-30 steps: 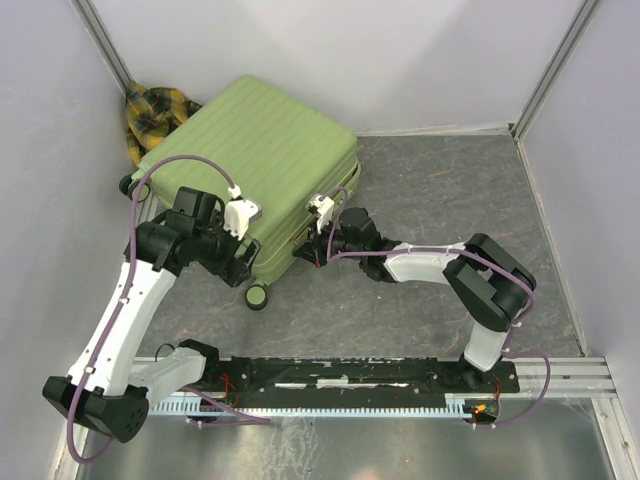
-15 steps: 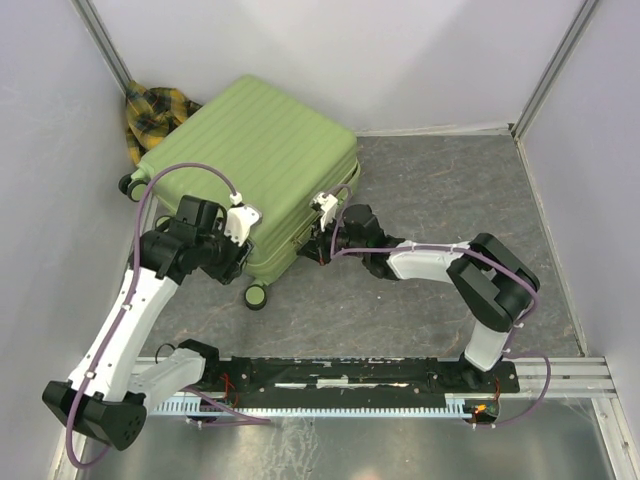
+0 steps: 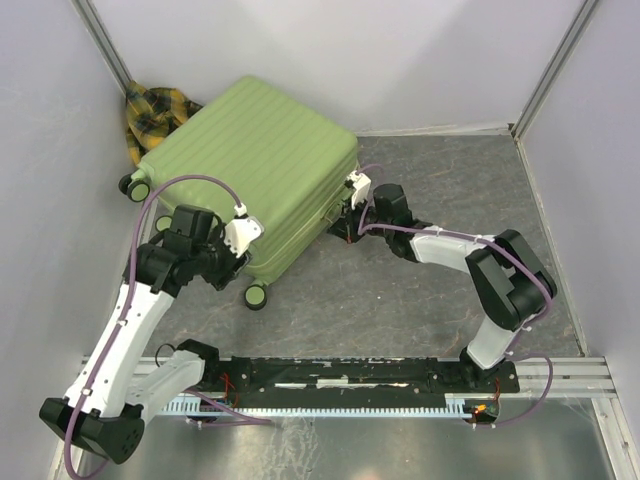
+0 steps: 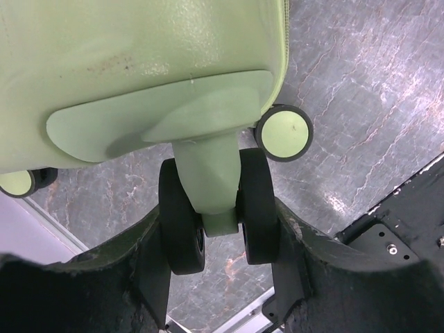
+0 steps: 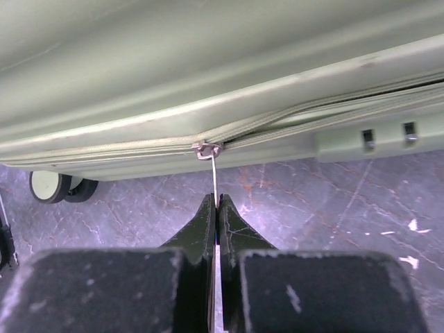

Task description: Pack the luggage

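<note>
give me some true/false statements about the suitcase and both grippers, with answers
1. The right gripper pinches the zipper pull. True.
2. The suitcase lies wide open. False: its lid is down.
3. The left gripper clamps a green handle. True.
4. The plaid cloth lies on top of the suitcase. False: it lies behind it.

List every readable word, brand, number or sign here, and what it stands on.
None can be read.
The luggage shows no brand or label in any view.
The white patches on the black base rail are too blurred to tell.
</note>
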Controlling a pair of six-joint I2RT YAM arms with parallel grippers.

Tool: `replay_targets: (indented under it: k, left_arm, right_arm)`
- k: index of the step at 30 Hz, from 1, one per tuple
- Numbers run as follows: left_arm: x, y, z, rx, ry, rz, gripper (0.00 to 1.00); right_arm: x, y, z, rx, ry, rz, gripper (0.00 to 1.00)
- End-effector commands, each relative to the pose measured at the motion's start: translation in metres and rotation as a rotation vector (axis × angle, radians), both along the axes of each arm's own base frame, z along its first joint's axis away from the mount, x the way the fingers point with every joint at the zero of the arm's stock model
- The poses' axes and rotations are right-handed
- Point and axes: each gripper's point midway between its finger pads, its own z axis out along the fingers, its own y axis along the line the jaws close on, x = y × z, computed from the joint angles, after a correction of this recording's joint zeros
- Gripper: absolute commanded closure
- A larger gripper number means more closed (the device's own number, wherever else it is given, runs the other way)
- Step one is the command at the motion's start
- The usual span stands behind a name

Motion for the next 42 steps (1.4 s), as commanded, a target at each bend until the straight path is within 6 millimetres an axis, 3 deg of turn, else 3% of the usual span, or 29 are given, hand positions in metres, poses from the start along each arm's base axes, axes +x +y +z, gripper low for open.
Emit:
replay_targets:
  k: [1,6,12,18,21,27,37,42]
  left_arm:
    - [-0.045,0.016,-0.013,0.122,0.103,-0.223,0.97]
    - [-0.063,0.022,-0.019,0.159,0.129,-0.313,0.97]
    - [-0.082,0.025,-0.021,0.176,0.142,-0.415,0.97]
    - [-0.084,0.04,-0.026,0.272,0.095,-0.458,0.97]
    - [-0.083,0.049,-0.032,0.33,0.082,-0.483,0.97]
    - [-0.07,0.05,-0.035,0.354,0.027,-0.471,0.97]
    - [-0.059,0.046,-0.045,0.376,0.026,-0.53,0.97]
    - [-0.059,0.045,-0.05,0.38,0.029,-0.555,0.97]
  right_arm:
    - [0.042,-0.044,0.023,-0.03,-0.069,-0.159,0.98]
    - [0.042,-0.072,0.018,-0.065,-0.059,-0.173,0.98]
    - [0.007,-0.083,0.01,-0.083,-0.036,-0.121,0.98]
    - [-0.038,-0.103,-0.006,-0.123,0.027,-0.129,0.98]
    - [-0.046,-0.12,-0.003,-0.151,0.025,-0.193,0.98]
    - [-0.029,-0.158,0.01,-0.17,0.012,-0.34,0.98]
    - [0.007,-0.22,0.032,-0.195,-0.043,-0.428,0.98]
    - [0.036,-0.229,0.046,-0.171,-0.076,-0.431,0.98]
